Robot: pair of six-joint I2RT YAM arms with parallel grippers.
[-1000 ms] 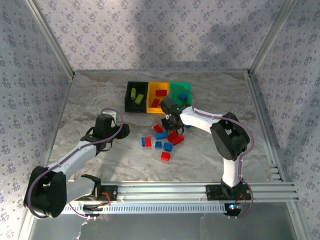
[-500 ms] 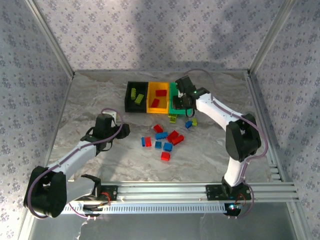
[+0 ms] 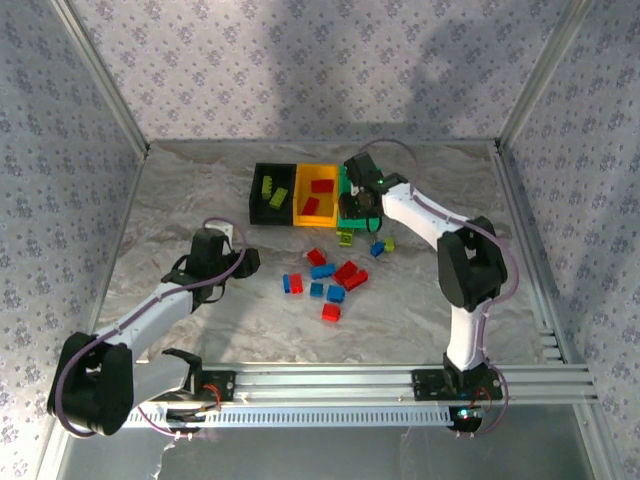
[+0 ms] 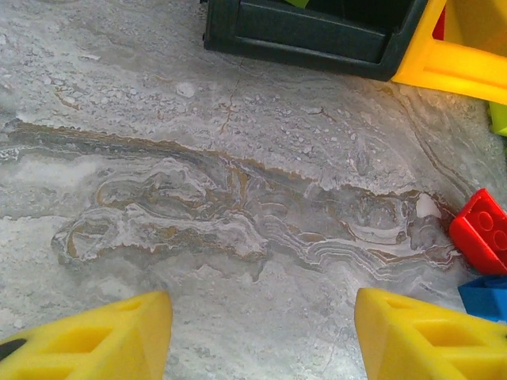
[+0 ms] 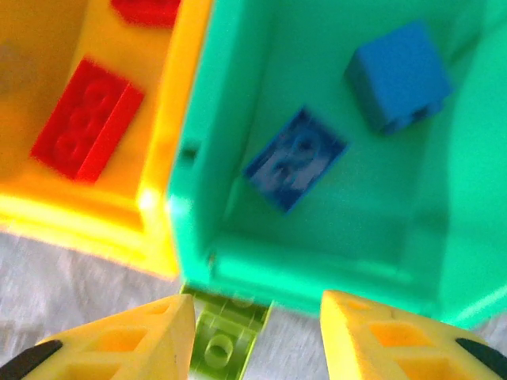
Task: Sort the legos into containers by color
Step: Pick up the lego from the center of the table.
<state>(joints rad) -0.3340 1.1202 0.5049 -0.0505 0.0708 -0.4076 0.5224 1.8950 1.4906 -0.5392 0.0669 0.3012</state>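
Two blue legos (image 5: 295, 158) lie in the teal bin (image 5: 317, 269) (one is blurred). Our right hand (image 5: 257, 310) hangs over its near wall, released and empty. We judge that drop done; next we must reach near for the loose legos (image 3: 335, 275) on the surface (image 4: 198, 198). Our left hand (image 4: 261, 317) hovers left of them, released.

My right gripper (image 3: 360, 205) hangs over the teal bin (image 3: 345, 215) at the end of the row. Red and blue legos (image 3: 330, 277) lie scattered on the marbled table (image 3: 200, 190), well apart from my left gripper (image 3: 225, 240).
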